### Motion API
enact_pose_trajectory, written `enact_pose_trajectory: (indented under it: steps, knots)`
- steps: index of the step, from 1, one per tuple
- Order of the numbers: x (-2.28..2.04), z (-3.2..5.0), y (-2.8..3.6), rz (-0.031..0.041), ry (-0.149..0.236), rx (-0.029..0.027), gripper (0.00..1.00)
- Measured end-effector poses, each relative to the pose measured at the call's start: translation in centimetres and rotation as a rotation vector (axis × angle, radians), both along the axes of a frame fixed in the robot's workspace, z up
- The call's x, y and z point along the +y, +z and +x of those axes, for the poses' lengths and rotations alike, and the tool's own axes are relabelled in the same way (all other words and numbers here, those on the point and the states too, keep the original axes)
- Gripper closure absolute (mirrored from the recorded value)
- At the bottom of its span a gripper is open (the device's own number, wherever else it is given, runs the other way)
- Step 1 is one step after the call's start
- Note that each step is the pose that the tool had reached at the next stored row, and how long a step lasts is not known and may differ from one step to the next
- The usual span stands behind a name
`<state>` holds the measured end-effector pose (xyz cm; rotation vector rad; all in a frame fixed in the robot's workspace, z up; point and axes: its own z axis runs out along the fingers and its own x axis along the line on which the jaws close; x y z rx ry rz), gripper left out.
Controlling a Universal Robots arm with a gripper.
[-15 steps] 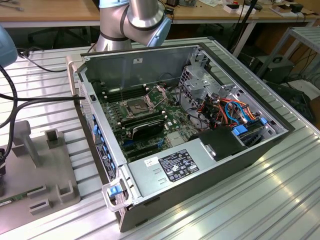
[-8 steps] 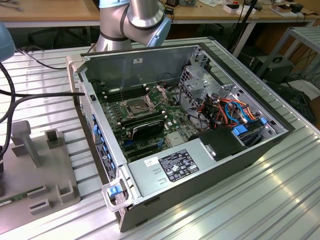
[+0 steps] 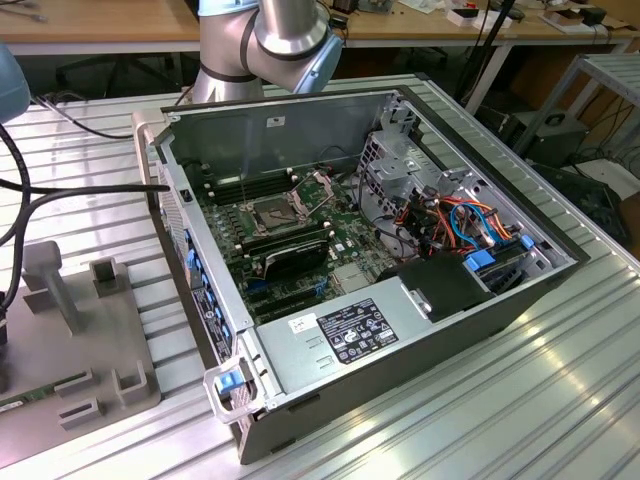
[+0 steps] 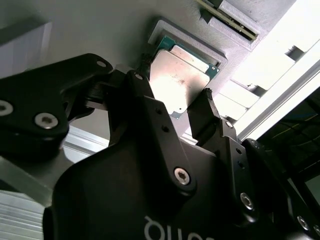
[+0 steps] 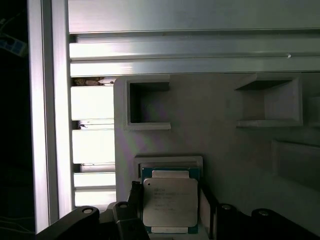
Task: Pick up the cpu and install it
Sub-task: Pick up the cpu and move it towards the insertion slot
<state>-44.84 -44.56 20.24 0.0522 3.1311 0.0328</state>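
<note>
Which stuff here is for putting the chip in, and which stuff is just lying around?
For the job:
- cpu
- gripper, right at the cpu
- grey holder the cpu sits in
- socket inside the computer case

Just lying about:
- coloured cables
- power supply box
- desks behind

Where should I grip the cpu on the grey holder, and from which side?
I'd pinch the cpu across two opposite side edges, coming straight down from above. It lies flat, metal top up, in a shallow raised frame on the grey holder, so only its thin edges offer a hold.
</note>
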Motion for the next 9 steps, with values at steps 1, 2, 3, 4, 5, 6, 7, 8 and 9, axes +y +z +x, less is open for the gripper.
enact_pose_trajectory:
  steps: [1, 2, 3, 4, 5, 6, 7, 8, 9]
  knots:
    - [0.0, 0.0, 0.0, 0.0, 0.0, 0.0, 0.45]
    - [0.0, 0.0, 0.01, 0.0, 0.0, 0.0001, 0.45]
    - [0.0, 0.0, 0.04, 0.0, 0.0, 0.0001, 0.45]
    - [0.0, 0.0, 0.11, -0.0004, 0.0, 0.0003, 0.45]
    - [-0.01, -0.01, 0.2, -0.0004, 0.0, 0.0004, 0.45]
    - [0.0, 0.0, 0.29, -0.0002, 0.0, 0.0001, 0.45]
    - [0.0, 0.0, 0.41, -0.0003, 0.0, 0.0001, 0.45]
    - [0.0, 0.0, 0.5, -0.0004, 0.0, 0.0001, 0.45]
    - [0.0, 0.0, 0.57, -0.0005, 0.0, 0.0, 0.45]
